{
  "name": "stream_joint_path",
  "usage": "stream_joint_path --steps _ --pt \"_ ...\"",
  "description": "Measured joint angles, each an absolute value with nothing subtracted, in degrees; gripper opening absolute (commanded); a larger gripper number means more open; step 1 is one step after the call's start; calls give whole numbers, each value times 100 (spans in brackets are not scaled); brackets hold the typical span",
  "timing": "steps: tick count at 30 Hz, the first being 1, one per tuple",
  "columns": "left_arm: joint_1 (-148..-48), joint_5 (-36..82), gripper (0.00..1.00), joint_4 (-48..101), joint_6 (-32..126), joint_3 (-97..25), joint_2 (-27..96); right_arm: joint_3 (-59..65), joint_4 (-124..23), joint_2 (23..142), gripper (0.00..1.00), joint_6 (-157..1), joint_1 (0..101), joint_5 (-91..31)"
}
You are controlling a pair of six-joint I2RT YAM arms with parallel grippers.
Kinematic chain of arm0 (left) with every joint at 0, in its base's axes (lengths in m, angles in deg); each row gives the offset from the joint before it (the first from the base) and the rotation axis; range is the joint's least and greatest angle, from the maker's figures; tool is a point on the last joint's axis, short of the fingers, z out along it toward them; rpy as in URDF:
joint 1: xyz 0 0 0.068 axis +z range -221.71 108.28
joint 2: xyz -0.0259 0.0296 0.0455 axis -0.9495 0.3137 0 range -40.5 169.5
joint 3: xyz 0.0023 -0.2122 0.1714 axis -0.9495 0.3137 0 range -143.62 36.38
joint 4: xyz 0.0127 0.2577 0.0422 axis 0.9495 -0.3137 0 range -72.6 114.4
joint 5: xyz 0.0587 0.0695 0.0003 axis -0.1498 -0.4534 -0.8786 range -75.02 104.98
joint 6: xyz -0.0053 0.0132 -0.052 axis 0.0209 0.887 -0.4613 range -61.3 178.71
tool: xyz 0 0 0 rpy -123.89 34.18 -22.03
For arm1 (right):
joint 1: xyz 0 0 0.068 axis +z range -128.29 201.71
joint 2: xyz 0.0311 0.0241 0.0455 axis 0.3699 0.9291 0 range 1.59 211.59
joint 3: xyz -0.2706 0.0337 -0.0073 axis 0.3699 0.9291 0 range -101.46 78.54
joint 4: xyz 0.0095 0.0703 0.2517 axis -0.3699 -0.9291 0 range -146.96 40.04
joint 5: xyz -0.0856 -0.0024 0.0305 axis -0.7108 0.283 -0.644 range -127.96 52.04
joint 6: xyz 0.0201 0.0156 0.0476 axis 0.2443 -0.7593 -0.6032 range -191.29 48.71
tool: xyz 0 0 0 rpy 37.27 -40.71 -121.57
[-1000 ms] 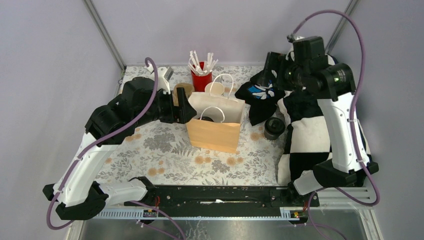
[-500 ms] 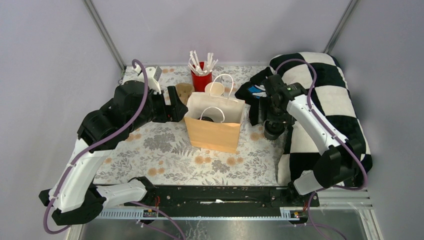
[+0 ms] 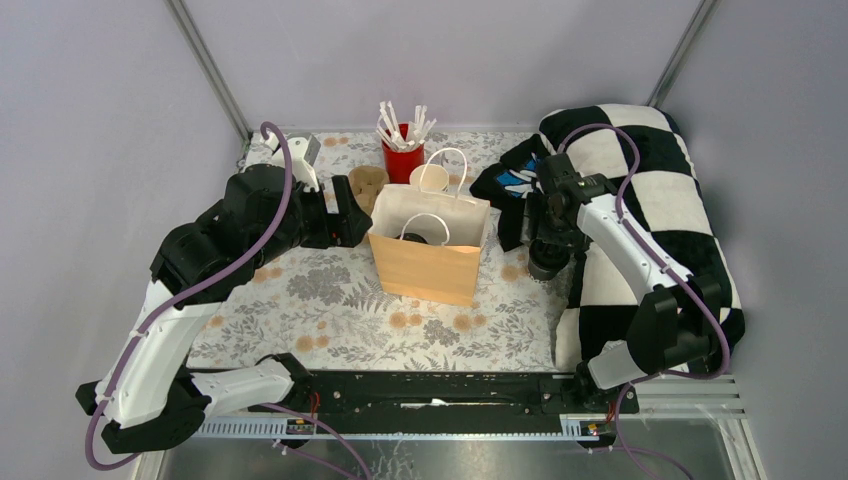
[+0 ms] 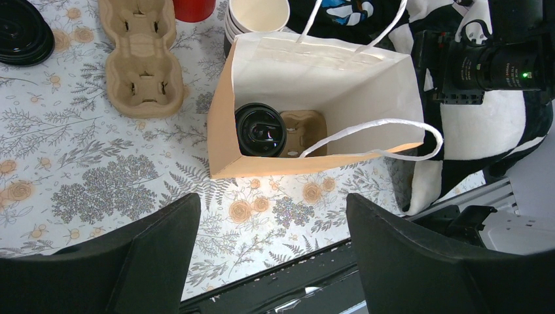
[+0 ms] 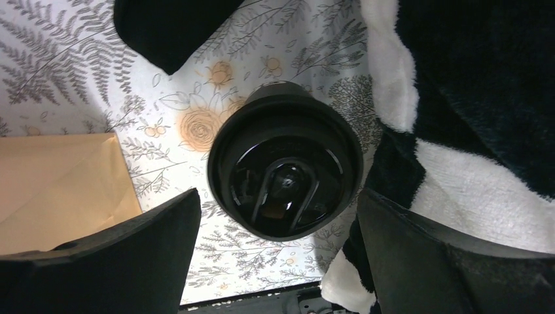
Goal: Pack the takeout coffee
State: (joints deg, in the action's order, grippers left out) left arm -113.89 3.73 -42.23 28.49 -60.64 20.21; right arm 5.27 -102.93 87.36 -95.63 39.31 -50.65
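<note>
Inside the bag point(image 4: 314, 65) one cup point(image 4: 260, 129) sits in a carrier point(image 4: 306, 125) (second slot free); the left gripper point(image 4: 271, 203) hangs left of the bag, wide open, empty. The second cup point(image 5: 285, 170) stands on the table point(image 5: 78, 59) right of the bag, and the right gripper point(image 5: 276, 196) is spread wide either side of it, no grip yet, probably lined up to grab

The left arm point(image 3: 165, 340), a white-and-black jointed arm trailed by a purple cable point(image 3: 285, 160), is raised from its base at the near left and bent inward at the elbow. Its black two-finger left gripper point(image 3: 350, 205) is turned toward the middle with the jaws spread wide. The matching right arm point(image 3: 635, 250) is stretched forward from the near right and folded at the wrist, so that the black right gripper point(image 3: 548, 245) is pointed straight down, its fingers point(image 5: 131, 255) parted wide.
</note>
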Motion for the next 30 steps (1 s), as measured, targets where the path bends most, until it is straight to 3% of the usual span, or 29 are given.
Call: stream_joint_path --steps 8,26,30 --pt "-11389 373 86 -4273 2847 -6053 2021 807 -10101 8736 87 -9501 3584 -4982" --pt "-11354 301 89 -4328 2798 -6024 2133 901 -9924 8728 62 -9272 3505 -4772" --pt "-10829 299 88 -4636 2777 -6225 2576 826 -10099 8579 62 -8994 3505 -4663"
